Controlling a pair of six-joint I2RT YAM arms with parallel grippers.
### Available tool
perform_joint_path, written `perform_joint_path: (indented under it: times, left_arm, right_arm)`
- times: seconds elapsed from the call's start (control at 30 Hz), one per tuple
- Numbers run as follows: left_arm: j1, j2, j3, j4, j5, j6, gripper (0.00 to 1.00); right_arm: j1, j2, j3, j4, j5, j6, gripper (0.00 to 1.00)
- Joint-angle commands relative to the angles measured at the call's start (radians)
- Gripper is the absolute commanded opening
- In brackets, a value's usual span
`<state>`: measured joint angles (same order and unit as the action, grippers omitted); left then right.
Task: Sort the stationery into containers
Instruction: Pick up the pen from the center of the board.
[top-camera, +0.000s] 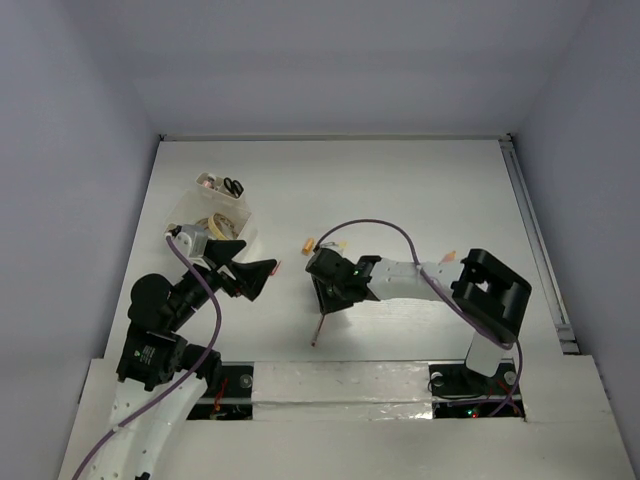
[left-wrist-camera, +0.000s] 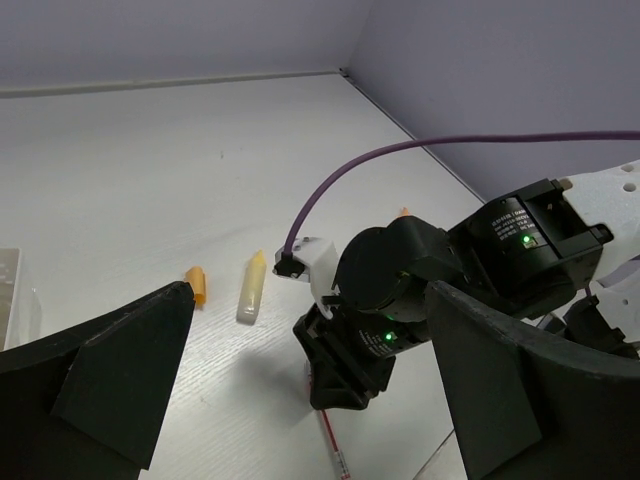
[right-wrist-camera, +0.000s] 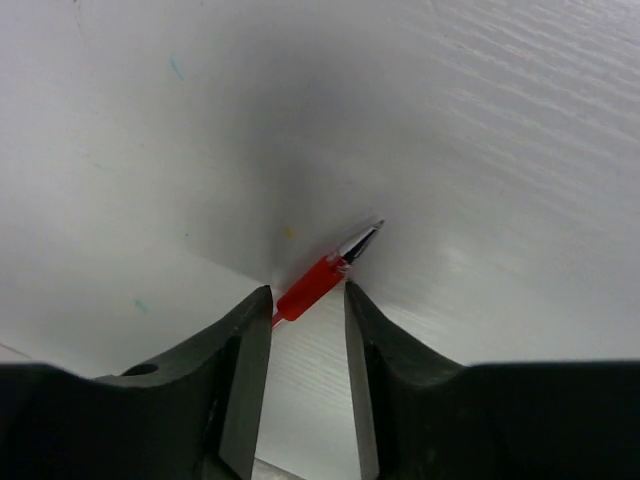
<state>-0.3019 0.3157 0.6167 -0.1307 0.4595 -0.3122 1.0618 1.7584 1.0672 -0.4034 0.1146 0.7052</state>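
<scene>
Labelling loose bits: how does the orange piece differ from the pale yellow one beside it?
The orange piece is short and stubby; the pale yellow piece is longer and tapers to a point. The orange piece is vivid, the pale yellow piece nearly cream. Both lie on the table, side by side, not touching.

One pen (right-wrist-camera: 310, 285), one box (top-camera: 185, 208), two orange bits (top-camera: 308, 243)

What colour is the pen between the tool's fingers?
The pen is red, silvery tip; right wrist view shows it best.
</scene>
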Motion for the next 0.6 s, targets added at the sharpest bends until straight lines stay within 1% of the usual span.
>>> perform_joint_path:
  times: [0.0, 0.03, 0.13, 0.2, 0.23, 0.3, 0.33, 0.4, 0.5, 0.57]
  left_arm:
    - [-0.006, -0.003, -0.003, 0.055, 0.008, 0.002, 0.99]
    - [-0.006, -0.003, -0.005, 0.055, 0.008, 0.002, 0.99]
    - [-0.006, -0.001, -0.005, 0.055, 0.002, 0.001, 0.99]
    - [-0.006, 0.0, -0.008, 0.055, -0.007, -0.002, 0.99]
    - [-0.006, 0.003, -0.009, 0.055, -0.008, -0.004, 0.99]
    - [-0.006, 0.014, -0.011, 0.057, -0.01, -0.002, 0.99]
    - [-0.006, 0.019, -0.011, 0.057, -0.007, -0.004, 0.99]
    - [-0.006, 0.032, -0.015, 0.066, 0.005, -0.007, 0.99]
    - [-0.006, 0.066, -0.023, 0.078, 0.024, -0.021, 0.99]
    - [-0.006, 0.109, -0.017, 0.072, 0.031, -0.033, 0.99]
  right_arm:
    - [0.006, 0.036, 0.045, -0.095, 0.079, -0.053, 0.37]
    - [0.006, 0.042, 0.054, -0.119, 0.097, -0.058, 0.35]
    - [0.015, 0.065, 0.059, -0.141, 0.126, -0.067, 0.22]
    - [0.015, 0.084, 0.056, -0.141, 0.134, -0.066, 0.18]
    - [0.015, 0.088, 0.053, -0.138, 0.135, -0.065, 0.11]
    - [0.015, 0.099, 0.045, -0.124, 0.135, -0.065, 0.05]
    - [0.015, 0.099, 0.043, -0.124, 0.134, -0.067, 0.0]
    - [0.015, 0.087, 0.042, -0.111, 0.138, -0.076, 0.0]
    - [0.015, -0.003, 0.04, -0.052, 0.171, -0.107, 0.0]
    - [0.015, -0.098, 0.06, 0.018, 0.198, -0.153, 0.0]
